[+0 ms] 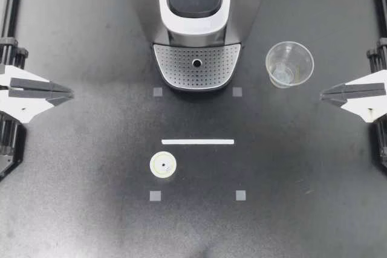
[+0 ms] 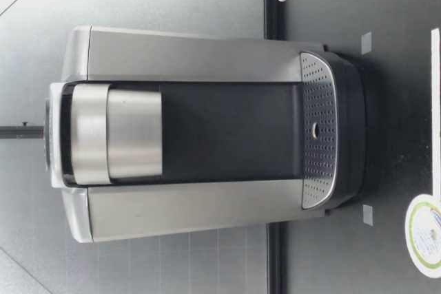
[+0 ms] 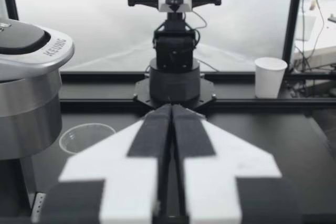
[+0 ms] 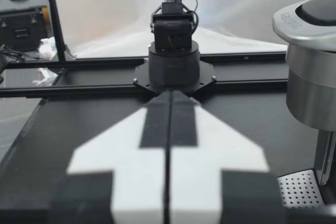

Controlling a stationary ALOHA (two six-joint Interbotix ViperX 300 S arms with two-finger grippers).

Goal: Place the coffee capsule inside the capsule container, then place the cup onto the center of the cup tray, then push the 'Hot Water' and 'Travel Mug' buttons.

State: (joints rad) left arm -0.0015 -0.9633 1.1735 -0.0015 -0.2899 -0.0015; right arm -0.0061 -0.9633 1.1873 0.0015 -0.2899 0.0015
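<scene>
Both my left gripper (image 1: 68,93) and right gripper (image 1: 326,95) sit empty at the sides, fingers pressed together, and I judge the flat coffee capsule (image 1: 163,165), lying near and left of centre, could skid away under a shallow pinch.

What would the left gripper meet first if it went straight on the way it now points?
Probably my right gripper, which faces it head-on; the left gripper looks to pass just clear of the cup tray.
</scene>
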